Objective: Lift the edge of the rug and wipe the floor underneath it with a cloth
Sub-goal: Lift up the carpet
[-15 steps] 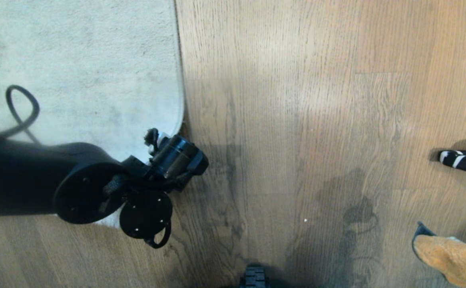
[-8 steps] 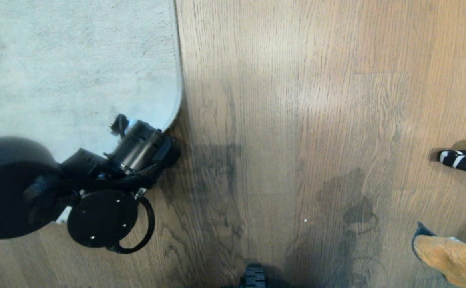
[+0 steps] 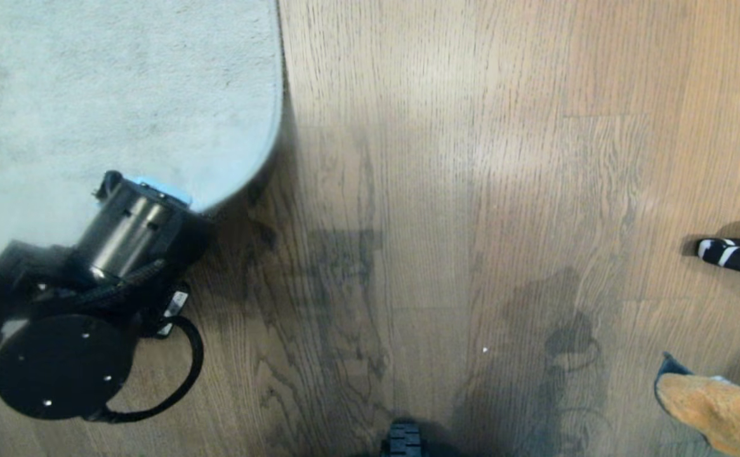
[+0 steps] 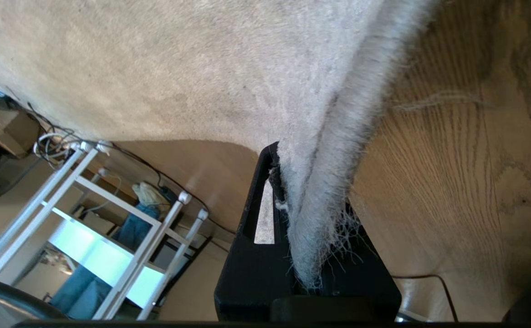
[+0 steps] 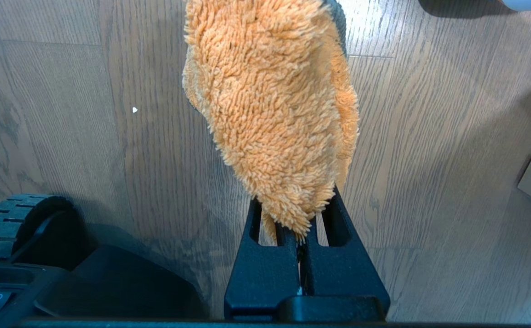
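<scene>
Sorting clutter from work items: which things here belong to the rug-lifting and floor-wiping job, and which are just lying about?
In the job:
rug edge, pinched in the left hand
cloth, held in the right hand
floor

Lying about:
black-and-white striped item
white rack

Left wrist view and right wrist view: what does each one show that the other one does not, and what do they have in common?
Only the left wrist view shows the left gripper shut on the rug edge, raised off the floor, with a white rack behind. Only the right wrist view shows the right gripper shut on the orange cloth, which hangs free, and a black wheel. Both show the brown wood floor and a shut gripper holding something soft.
</scene>
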Controlling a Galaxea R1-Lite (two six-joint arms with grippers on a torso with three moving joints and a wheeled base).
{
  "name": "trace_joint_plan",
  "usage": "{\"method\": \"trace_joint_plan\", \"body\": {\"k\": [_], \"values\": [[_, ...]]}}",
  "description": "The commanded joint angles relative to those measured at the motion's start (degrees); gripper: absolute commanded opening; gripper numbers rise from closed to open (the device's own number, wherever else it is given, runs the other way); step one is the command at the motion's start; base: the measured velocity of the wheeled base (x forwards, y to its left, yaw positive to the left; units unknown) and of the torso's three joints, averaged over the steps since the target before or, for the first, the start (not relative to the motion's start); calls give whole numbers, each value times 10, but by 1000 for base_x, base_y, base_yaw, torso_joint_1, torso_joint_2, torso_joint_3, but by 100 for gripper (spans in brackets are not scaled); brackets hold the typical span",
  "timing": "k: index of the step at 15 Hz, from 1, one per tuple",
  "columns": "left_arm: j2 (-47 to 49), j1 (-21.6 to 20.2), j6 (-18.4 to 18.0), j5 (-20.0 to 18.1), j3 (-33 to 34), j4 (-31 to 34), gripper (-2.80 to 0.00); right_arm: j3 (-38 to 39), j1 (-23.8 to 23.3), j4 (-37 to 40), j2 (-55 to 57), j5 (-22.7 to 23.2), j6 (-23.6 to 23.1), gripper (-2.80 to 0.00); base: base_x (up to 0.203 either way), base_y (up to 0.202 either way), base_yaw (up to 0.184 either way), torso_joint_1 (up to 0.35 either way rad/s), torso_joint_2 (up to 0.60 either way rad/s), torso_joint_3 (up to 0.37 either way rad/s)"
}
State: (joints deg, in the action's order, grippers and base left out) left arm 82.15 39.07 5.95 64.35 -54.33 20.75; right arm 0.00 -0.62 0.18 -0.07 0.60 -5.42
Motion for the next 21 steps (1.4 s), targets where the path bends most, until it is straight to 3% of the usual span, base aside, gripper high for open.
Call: {"method": "trace_joint_plan", "body": {"k": [1,10,21], "values": [[-35,-6,1,3,10,3,-280,0,0,0,1,0,0,-280,0,0,0,0,0,0],[-113,-16,0,-1,52,3,-280,0,0,0,1,0,0,-280,0,0,0,0,0,0],[-140,-34,1,-4,67,1,-280,0,0,0,1,0,0,-280,0,0,0,0,0,0]]}}
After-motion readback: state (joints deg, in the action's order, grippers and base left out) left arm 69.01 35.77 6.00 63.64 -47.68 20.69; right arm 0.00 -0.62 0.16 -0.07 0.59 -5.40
